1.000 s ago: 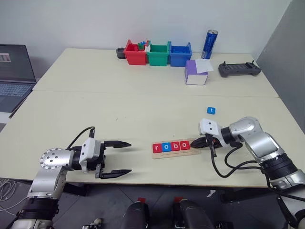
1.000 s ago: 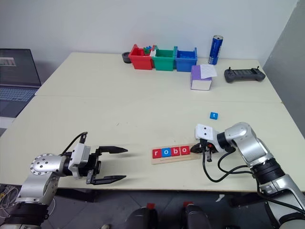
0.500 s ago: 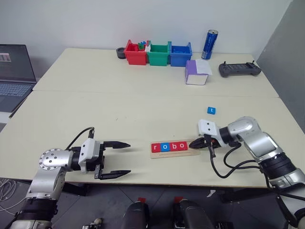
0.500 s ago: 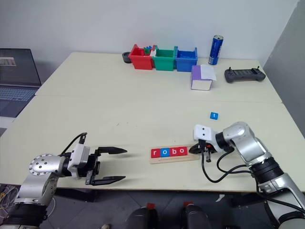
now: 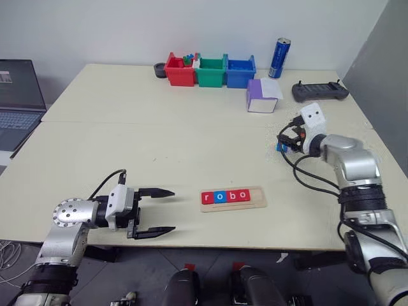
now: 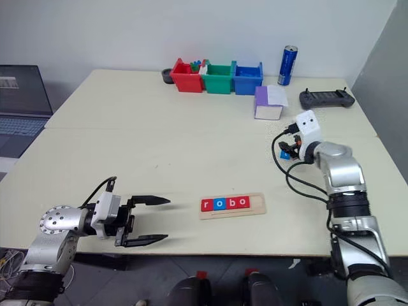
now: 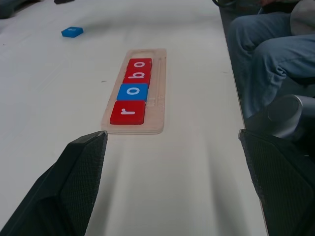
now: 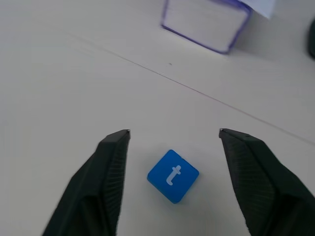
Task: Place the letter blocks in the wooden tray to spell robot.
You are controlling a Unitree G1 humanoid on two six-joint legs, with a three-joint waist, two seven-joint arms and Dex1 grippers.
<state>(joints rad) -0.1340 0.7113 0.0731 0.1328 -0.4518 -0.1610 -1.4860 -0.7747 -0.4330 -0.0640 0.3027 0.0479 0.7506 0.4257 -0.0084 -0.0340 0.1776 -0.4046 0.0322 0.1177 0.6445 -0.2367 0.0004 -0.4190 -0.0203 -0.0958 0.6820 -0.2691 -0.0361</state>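
Right gripper [image 8: 173, 135], jaws spread wide, hovers with the blue t block [image 8: 173, 176] lying flat between them, corner-on, untouched.

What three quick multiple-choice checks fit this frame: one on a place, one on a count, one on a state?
1. Where is the blue t block?
A. In the wooden tray
B. On the table between the right hand's open fingers
C. In the red bin

2. How many letter blocks sit in the wooden tray?
A. Three
B. Four
C. Five

3. What is the state of the left hand?
A. Open, holding nothing
B. Shut on a red block
C. Shut on the tray

Key: 1 B, the right wrist view shows the t lying flat on the table with a black finger on either side and not touching it. 2 B, the tray reads r, o, b, o, with its last slot bare. 3 A, its two fingers stand wide apart with only table between them.
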